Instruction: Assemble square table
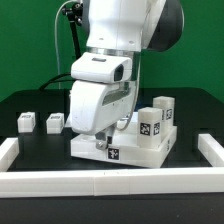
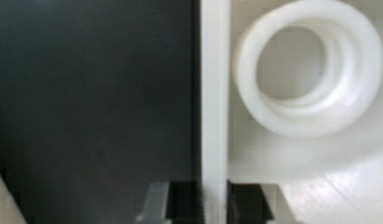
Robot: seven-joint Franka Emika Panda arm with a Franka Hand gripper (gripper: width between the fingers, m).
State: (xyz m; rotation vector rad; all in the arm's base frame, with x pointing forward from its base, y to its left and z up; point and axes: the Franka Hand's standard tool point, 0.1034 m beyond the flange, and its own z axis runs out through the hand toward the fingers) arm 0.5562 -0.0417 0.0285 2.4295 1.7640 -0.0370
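Observation:
The square table's white slab (image 1: 150, 151) lies on the black surface with its recessed face up. Two tagged white posts (image 1: 150, 125) (image 1: 163, 108) stand on its side toward the exterior view's right. Two more posts (image 1: 27, 122) (image 1: 55, 123) lie loose toward the exterior view's left. My gripper (image 1: 100, 138) reaches down onto the slab's front edge. In the wrist view, the slab's thin raised rim (image 2: 214, 100) runs between the dark fingers (image 2: 175, 203), and my gripper (image 2: 214, 205) is shut on it. A round socket ring (image 2: 312, 70) sits just inside the rim.
A long white rail (image 1: 110, 181) edges the black surface along the front and both sides. The arm's white body (image 1: 105, 90) hides the slab's middle and back. Bare black surface (image 2: 90, 100) lies outside the rim.

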